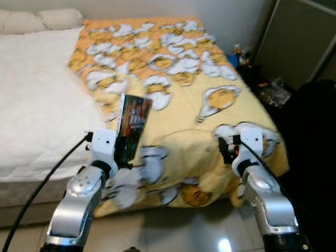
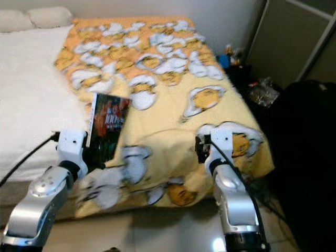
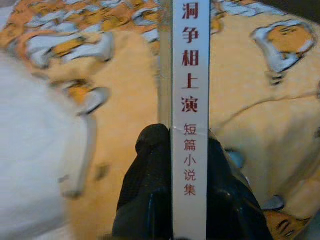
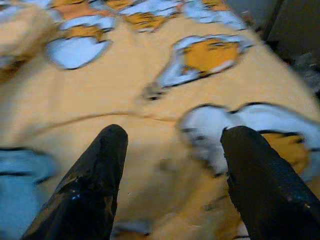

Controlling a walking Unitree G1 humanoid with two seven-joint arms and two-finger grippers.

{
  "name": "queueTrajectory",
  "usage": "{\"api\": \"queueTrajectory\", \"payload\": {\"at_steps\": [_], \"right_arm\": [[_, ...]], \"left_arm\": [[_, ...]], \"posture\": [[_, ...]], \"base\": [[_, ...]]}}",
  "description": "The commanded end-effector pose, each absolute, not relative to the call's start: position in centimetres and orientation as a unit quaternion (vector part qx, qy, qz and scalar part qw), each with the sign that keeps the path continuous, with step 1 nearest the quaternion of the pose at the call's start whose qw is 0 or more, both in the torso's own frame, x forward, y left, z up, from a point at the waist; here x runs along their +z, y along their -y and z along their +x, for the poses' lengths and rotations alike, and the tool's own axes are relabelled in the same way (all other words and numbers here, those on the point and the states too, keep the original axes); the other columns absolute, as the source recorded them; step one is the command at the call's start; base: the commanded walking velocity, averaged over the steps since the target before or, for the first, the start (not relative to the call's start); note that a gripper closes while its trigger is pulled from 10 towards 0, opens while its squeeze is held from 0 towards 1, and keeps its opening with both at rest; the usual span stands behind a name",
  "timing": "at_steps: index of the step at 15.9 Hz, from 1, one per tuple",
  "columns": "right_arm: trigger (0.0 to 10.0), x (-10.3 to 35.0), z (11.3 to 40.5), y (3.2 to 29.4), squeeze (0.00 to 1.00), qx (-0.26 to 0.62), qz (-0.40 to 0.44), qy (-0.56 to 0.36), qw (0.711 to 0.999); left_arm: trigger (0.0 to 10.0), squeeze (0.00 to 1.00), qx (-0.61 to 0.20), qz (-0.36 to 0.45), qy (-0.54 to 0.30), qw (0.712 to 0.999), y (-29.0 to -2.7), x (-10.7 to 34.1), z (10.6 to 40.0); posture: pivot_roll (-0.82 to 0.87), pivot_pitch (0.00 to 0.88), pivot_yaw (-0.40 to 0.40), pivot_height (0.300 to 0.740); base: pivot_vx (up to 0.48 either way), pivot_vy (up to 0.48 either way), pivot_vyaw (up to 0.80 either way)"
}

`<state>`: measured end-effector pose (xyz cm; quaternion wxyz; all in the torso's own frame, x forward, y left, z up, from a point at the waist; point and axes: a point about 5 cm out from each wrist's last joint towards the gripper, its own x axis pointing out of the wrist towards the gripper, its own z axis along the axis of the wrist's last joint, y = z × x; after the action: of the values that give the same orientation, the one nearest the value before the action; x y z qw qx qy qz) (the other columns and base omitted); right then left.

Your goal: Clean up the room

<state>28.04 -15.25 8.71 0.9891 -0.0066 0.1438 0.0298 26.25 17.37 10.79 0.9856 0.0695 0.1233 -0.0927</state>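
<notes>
Left gripper (image 3: 190, 170) clamping upright book (image 1: 132, 126), right gripper (image 4: 172, 165) spread wide over blanket (image 1: 210, 79)

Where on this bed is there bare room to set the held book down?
The left claw holds the book upright over the yellow blanket, which lies bare from the pillows to the foot but is rumpled toward the foot. The white sheet beside it is bare too. The right claw hovers open over the foot. The floor corner beside the bed is cluttered.
</notes>
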Motion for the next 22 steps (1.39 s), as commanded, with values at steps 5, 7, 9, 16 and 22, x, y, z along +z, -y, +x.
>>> {"api": "queueTrajectory", "payload": {"at_steps": [5,7,9,16,22], "right_arm": [[10.0,9.48,28.46,14.76,0.0,0.047,-0.011,-0.127,0.991],[10.0,9.42,28.35,14.75,0.0,0.05,-0.011,-0.129,0.99],[10.0,9.39,28.34,14.78,0.0,0.05,-0.011,-0.13,0.99],[10.0,9.37,28.28,14.88,0.0,0.048,-0.011,-0.132,0.99],[10.0,9.45,28.14,14.43,0.0,0.056,-0.009,-0.127,0.99]], "left_arm": [[10.0,0.0,-0.091,0.075,-0.1,0.988,-17.47,11.84,26.62],[10.0,0.0,-0.091,0.077,-0.101,0.988,-17.49,11.78,26.51],[10.0,0.0,-0.09,0.078,-0.102,0.988,-17.56,11.74,26.43],[10.0,0.0,-0.082,0.08,-0.102,0.988,-17.94,11.49,26.39],[10.0,0.0,-0.083,0.082,-0.101,0.988,-17.95,11.47,26.34]], "posture": [[0.0,0.0,0.023,0.74],[0.0,0.0,0.021,0.74],[0.01,0.0,0.02,0.74],[0.0,0.0,0.025,0.74],[0.01,0.0,0.026,0.74]], "base": [[0.0,0.436,0.0],[0.0,0.441,0.0],[0.0,0.437,0.0],[0.0,0.436,0.0],[0.0,0.433,0.0]]}}
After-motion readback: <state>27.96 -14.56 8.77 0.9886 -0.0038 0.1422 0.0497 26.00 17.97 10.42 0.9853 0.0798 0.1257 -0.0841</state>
